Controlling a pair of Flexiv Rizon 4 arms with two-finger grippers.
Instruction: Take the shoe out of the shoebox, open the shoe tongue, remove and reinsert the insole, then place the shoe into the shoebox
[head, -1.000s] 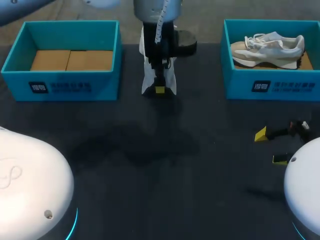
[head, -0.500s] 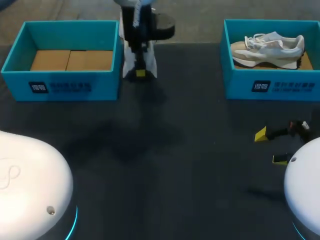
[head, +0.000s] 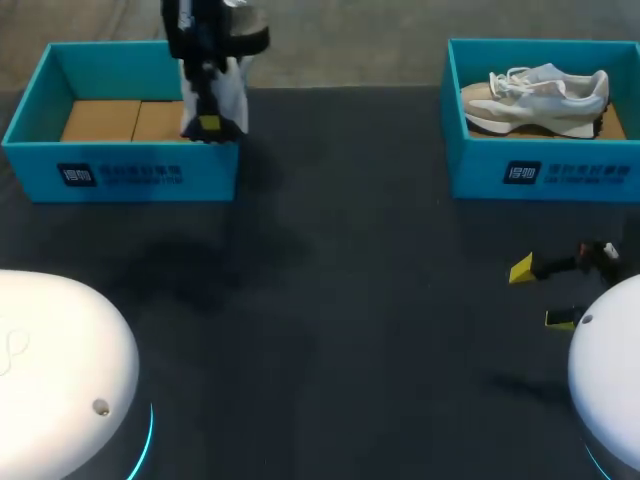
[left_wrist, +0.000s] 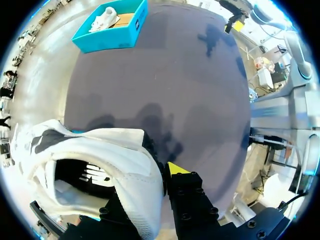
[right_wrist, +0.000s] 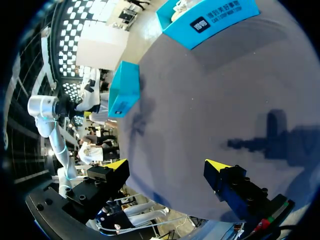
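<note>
Robot lab, robot arm (head: 60, 370), dark table (head: 350, 300)

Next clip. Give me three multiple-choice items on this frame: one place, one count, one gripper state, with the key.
1. Where is the held shoe? A) above the right wall of the left shoebox B) in the right shoebox C) flat on the table
2. How many shoes show? A) one B) two C) three
3. The right gripper is: A) open, empty B) shut on a shoe C) shut on an insole
Key: 1 A, the left gripper holds it there; 2 B, the second shoe lies in the right shoebox; 3 A, its tips stand apart over the table.
</note>
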